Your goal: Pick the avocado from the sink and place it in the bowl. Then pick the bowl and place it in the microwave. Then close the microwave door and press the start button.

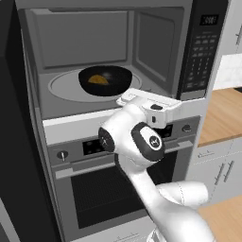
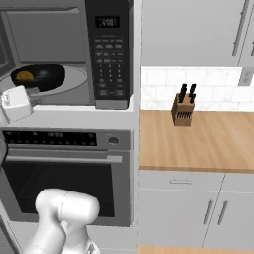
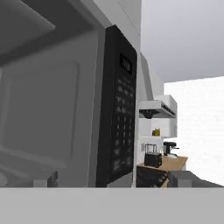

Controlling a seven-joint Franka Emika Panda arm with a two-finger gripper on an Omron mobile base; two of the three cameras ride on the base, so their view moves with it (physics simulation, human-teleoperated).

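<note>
The microwave (image 1: 156,47) stands with its grey cavity exposed, and its door (image 1: 10,123) is swung out to the left as a dark slab. On the turntable sits the black bowl (image 1: 113,82), also the bowl (image 2: 47,74), with the orange-brown avocado (image 1: 98,79) lying inside it. My gripper (image 1: 149,95) hovers at the cavity's front lip, just right of and in front of the bowl, not touching it. It is open, with its fingertips (image 3: 43,179) set wide apart and nothing between them. The hand view looks up at the black keypad panel (image 3: 119,118).
An oven (image 1: 108,189) with a long horizontal handle sits right under the microwave. To the right runs a wooden counter (image 2: 198,139) with a knife block (image 2: 182,110). White cabinets (image 2: 198,30) hang above it. My own elbow (image 1: 142,142) fills the space before the oven.
</note>
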